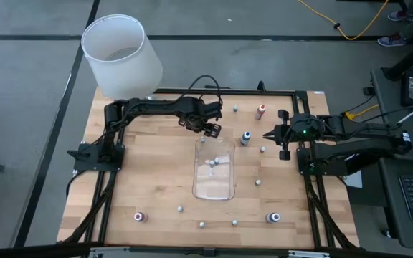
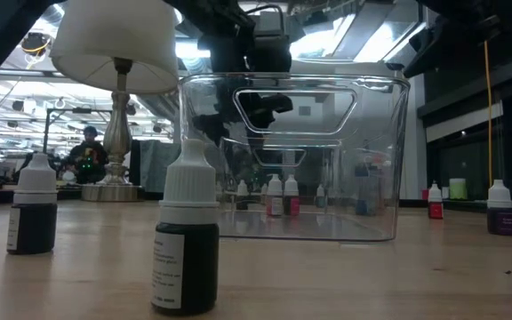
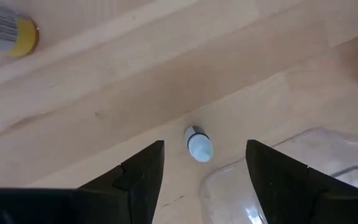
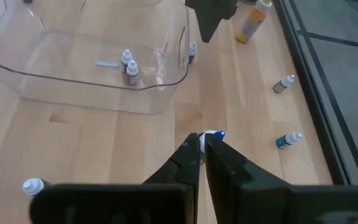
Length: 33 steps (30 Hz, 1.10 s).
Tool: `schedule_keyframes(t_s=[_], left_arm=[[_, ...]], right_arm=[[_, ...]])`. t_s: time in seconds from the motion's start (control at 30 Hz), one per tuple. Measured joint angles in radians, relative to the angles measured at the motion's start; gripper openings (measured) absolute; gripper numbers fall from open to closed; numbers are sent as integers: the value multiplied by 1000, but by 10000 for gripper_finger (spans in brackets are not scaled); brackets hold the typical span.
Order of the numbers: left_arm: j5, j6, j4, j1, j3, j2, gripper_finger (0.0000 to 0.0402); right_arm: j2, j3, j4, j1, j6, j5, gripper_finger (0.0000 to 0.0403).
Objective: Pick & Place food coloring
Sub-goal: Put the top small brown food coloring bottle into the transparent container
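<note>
Food coloring bottles stand scattered on the wooden table. One tiny pale-capped bottle [image 3: 199, 146] stands upright just outside the far edge of the clear plastic tray [image 1: 214, 188]. My left gripper [image 3: 204, 144] hangs open above it, pointing down, a finger on either side and clear of it. In the high view this gripper [image 1: 211, 131] is at the tray's far end. Two small bottles [image 4: 128, 66] stand inside the tray. My right gripper [image 4: 201, 144] is shut and empty, raised over the table's right side [image 1: 267, 134], with a blue bottle [image 1: 246, 137] on the table beyond its tips.
More bottles stand around the tray: a red one [image 1: 261, 111] at the far right, a red one [image 1: 140, 216] and a blue one [image 1: 272, 217] near the front edge, and small pale ones between. A white lampshade [image 1: 120, 54] rises at the far left corner. A bottle [image 4: 253, 22] with a yellow lower part stands toward the far edge.
</note>
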Motion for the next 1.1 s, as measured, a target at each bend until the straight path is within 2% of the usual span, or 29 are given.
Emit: schedule_keyframes(t_s=[0.67,1.1], left_arm=[[19,0,3,-10,-2,64,218],[45,10,34,1,-2,99,180]], right_arm=[[-8,0,-16,0,-3,8,28],[-35,0,-32,0,-4,39,28]])
